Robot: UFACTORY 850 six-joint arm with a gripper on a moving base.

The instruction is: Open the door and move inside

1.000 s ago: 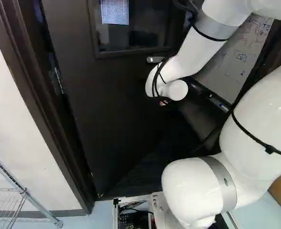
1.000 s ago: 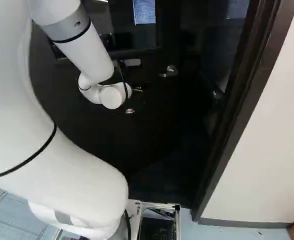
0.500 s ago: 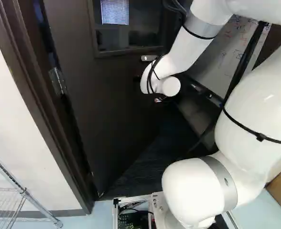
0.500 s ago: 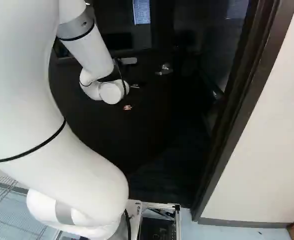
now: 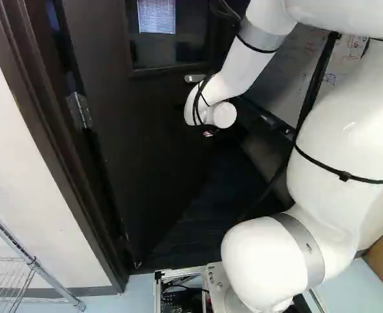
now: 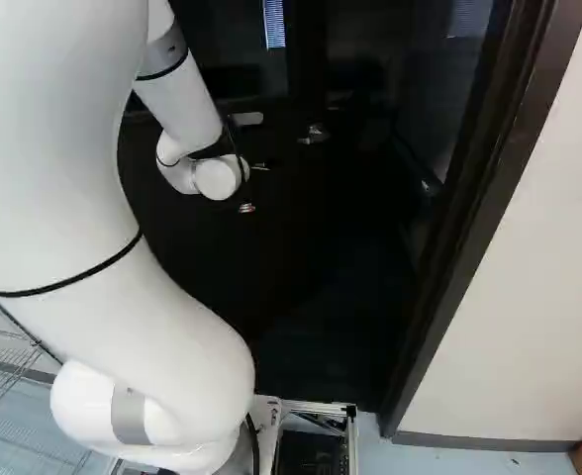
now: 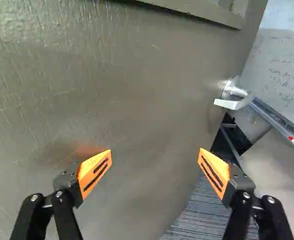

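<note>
Okay, pincer (image 6: 252, 187) spread wide, orange pads (image 7: 95, 171) well apart, grip empty. Door (image 7: 137, 95) stands partly open ahead; can't tell if one finger touches it. Handle (image 7: 233, 96) is ahead of the other finger, apart from it.

The gripper's (image 6: 255, 188) 2 fingers stand wide apart, orange pads facing, with the door (image 7: 137, 95) ahead. A metal handle (image 7: 232, 98) sits by the door's free edge; beyond that edge are a whiteboard (image 7: 282, 65) and striped flooring (image 7: 194, 220).
</note>
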